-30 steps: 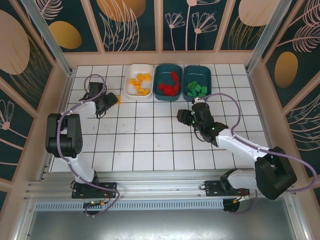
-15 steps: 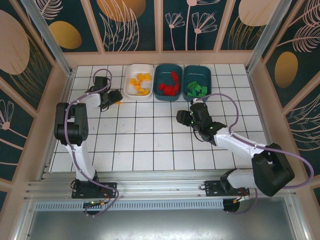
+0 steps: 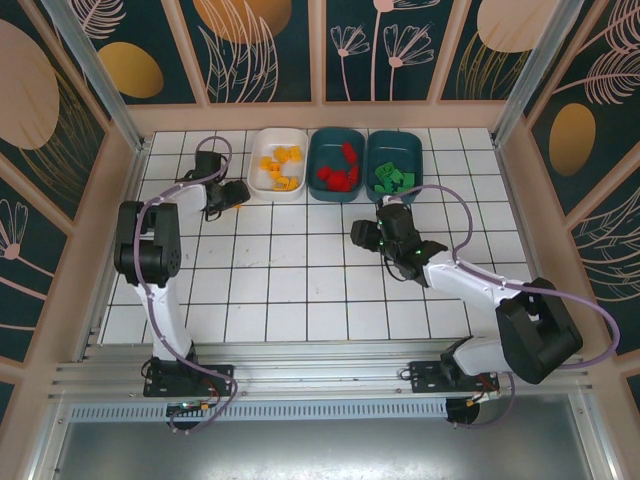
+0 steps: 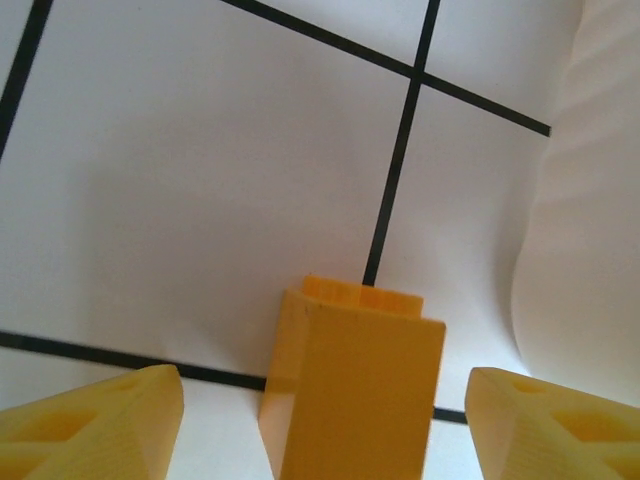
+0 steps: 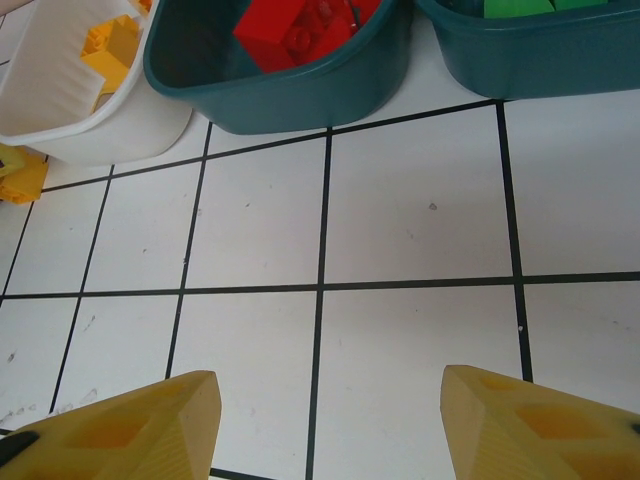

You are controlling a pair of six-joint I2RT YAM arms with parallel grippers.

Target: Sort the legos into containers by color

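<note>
White tiles with black grid lines cover the counter (image 3: 300, 270), walled in by panels painted with leaves. Three bins sit side by side along the far edge. The white bin (image 3: 253, 170) holds the yellow-orange legos (image 3: 278, 165), the middle teal bin (image 3: 337, 197) holds the red legos (image 3: 338, 172), and the right teal bin (image 3: 420, 160) holds the green legos (image 3: 392, 178).

The left hand (image 3: 238, 192) reaches in low just beside the white bin's left end. Its wrist camera shows a yellow brick (image 4: 350, 390) standing upright between the two fingertips (image 4: 100, 420). Tile shows on both sides of the brick, so the jaws are parted and not pressing it. The bin's white wall (image 4: 600, 200) rises close on the right.

The right hand (image 3: 388, 212) is near the right teal bin, fingers apart and empty over bare tile (image 5: 330, 400).
</note>
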